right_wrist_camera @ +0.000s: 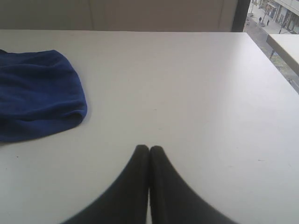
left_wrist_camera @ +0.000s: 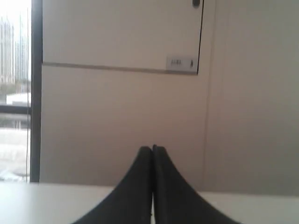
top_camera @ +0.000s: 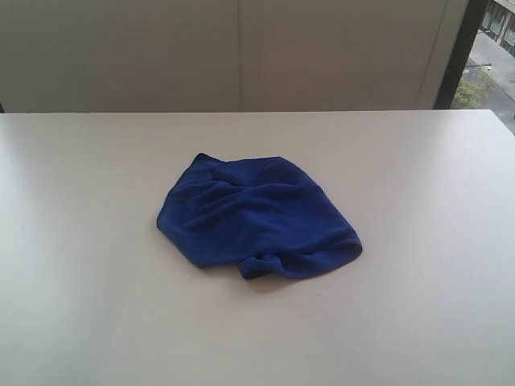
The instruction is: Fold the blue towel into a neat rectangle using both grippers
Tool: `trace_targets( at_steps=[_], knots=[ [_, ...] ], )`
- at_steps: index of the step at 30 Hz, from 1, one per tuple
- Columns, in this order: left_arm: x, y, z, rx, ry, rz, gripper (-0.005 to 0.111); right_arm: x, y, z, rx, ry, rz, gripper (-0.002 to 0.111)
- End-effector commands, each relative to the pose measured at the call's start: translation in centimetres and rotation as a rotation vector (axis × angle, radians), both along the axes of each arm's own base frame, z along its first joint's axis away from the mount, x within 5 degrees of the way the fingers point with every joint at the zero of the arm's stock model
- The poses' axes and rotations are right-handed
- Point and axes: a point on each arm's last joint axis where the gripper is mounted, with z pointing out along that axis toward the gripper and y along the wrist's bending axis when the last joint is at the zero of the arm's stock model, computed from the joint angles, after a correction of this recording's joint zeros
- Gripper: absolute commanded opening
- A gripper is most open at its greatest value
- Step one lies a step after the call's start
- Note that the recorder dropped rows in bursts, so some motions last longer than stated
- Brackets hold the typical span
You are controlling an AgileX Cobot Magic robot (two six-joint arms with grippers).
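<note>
Blue microfibre towel (top_camera: 257, 213): one, a crumpled heap at the middle of the counter (top_camera: 426, 209). Likely light, limp and soft; best pinched at a stitched edge or corner. Left gripper (left_wrist_camera: 152, 148), right gripper (right_wrist_camera: 149, 147): both pressed together, empty, clear of the towel.

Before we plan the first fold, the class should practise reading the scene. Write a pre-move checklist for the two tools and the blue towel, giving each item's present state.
1. Blue towel on the table, in plain sight: ok.
2. Towel spread flat for folding: not ok; it lies crumpled and creased.
3. Corners easy to find: cannot tell; the edges curl under the bunched cloth.
4. Left tool empty: ok; jaws shut on nothing, facing the wall, with no towel in its wrist view.
5. Right tool empty: ok; jaws shut on nothing, apart from the towel.
6. Tools open for a grasp: not ok; both are shut.
</note>
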Motion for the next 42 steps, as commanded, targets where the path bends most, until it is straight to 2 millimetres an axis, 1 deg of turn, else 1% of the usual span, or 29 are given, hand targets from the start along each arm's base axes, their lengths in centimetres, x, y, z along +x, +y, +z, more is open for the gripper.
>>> trace_targets(
  at_steps=[1,3,5,7,8,10,13,15,17,18,20,23,25,27,28,31,32,33,35,37,40,42],
  knots=[
    [0.1,0.1,3.1,-0.051,-0.113,-0.001,0.0,0.0,0.0,0.0,-0.007,-0.01,0.0,0.0],
    [0.8,0.0,5.1,-0.068,-0.111,-0.016,0.0,0.0,0.0,0.0,-0.007,-0.01,0.0,0.0],
    [1.7,-0.3,7.1,-0.038,-0.115,-0.033,0.0,0.0,0.0,0.0,-0.007,-0.01,0.0,0.0],
    [3.1,-1.1,9.5,0.078,-0.119,-0.072,0.0,0.0,0.0,0.0,-0.007,-0.01,0.0,0.0],
    [3.9,-1.5,10.2,0.141,-0.106,-0.087,0.0,0.0,0.0,0.0,-0.007,-0.01,0.0,0.0],
    [6.1,-2.7,11.4,0.297,-0.056,-0.148,0.0,0.0,0.0,0.0,-0.007,-0.01,0.0,0.0],
    [10.2,-4.3,11.5,0.472,0.076,-0.285,0.0,0.0,0.0,0.0,-0.007,-0.01,0.0,0.0],
    [12.7,-5.2,10.7,0.581,0.161,-0.376,0.0,0.0,0.0,0.0,-0.007,-0.01,0.0,0.0],
    [15.2,-6.1,9.2,0.709,0.24,-0.484,0.0,0.0,0.0,0.0,-0.007,-0.01,0.0,0.0],
    [16.0,-6.5,8.5,0.753,0.261,-0.531,0.0,0.0,0.0,0.0,-0.007,-0.01,0.0,0.0],
    [17.9,-7.3,6.2,0.813,0.336,-0.618,0.0,0.0,0.0,0.0,-0.007,-0.01,0.0,0.0],
    [19.6,-8.9,2.5,0.892,0.441,-0.709,0.0,0.0,0.0,0.0,-0.007,-0.01,0.0,0.0],
    [20.1,-10.1,0.3,0.994,0.503,-0.731,0.005,0.0,0.0,0.0,-0.007,-0.01,0.0,0.0],
    [20.2,-11.4,-1.4,1.093,0.55,-0.748,0.015,0.0,0.0,0.0,-0.007,-0.01,0.0,0.0],
    [20.3,-12.0,-2.5,1.168,0.586,-0.727,0.022,0.0,0.0,0.0,-0.007,-0.01,0.0,0.0],
    [20.3,-13.1,-4.1,1.29,0.631,-0.705,0.042,0.0,0.0,0.0,-0.007,-0.01,0.0,0.0],
    [20.2,-13.5,-4.7,1.322,0.638,-0.713,0.049,0.0,0.0,0.0,-0.007,-0.01,0.0,0.0],
    [20.0,-14.2,-5.6,1.376,0.638,-0.744,0.057,0.0,0.0,0.0,-0.007,-0.01,0.0,0.0],
    [20.0,-14.5,-6.4,1.412,0.638,-0.772,0.059,0.0,0.0,0.0,-0.007,-0.01,0.0,0.0],
    [20.2,-14.6,-7.4,1.415,0.671,-0.779,0.059,0.0,0.0,0.0,-0.007,-0.01,0.0,0.0],
    [20.4,-14.7,-8.6,1.358,0.731,-0.779,0.059,0.0,0.0,0.0,-0.007,-0.01,0.0,0.0],
    [20.6,-15.2,-9.6,1.327,0.711,-0.819,0.059,0.0,0.0,0.0,-0.007,-0.01,0.0,0.0]
  ],
)
